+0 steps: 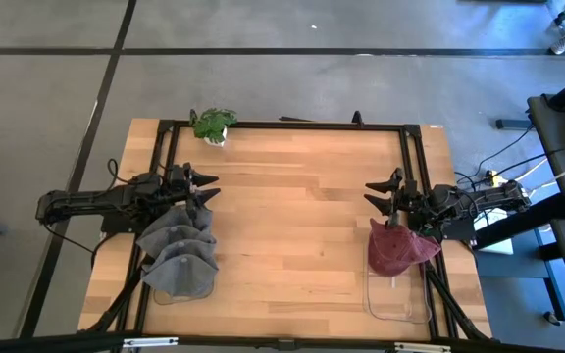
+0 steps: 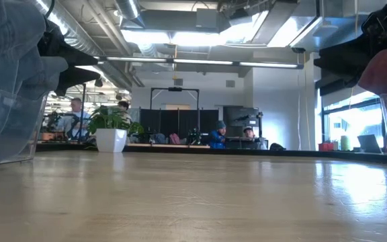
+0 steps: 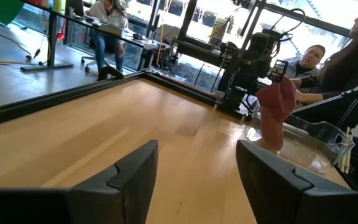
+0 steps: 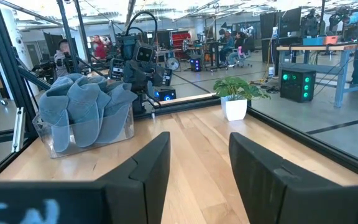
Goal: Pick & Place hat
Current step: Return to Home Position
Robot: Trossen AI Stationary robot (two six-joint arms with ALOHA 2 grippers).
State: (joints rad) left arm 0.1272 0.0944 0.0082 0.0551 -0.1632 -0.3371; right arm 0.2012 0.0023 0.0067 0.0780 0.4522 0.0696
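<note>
Several grey hats [image 1: 178, 251] are piled in a clear bin at the table's left near corner, also seen in the right wrist view as grey hats [image 4: 86, 112]. A maroon hat [image 1: 400, 249] hangs over the far end of a clear bin [image 1: 398, 294] at the table's right near side, and shows as the maroon hat [image 3: 276, 112] in the left wrist view. My left gripper [image 1: 204, 190] is open above the table just beyond the grey pile. My right gripper [image 1: 385, 193] is open, just beyond the maroon hat. Neither holds anything.
A small potted plant [image 1: 212, 126] stands at the table's far edge, left of centre. A black frame [image 1: 282, 125] runs around the tabletop. Bare wood [image 1: 292, 226] lies between the two arms. People sit at desks in the room beyond the table.
</note>
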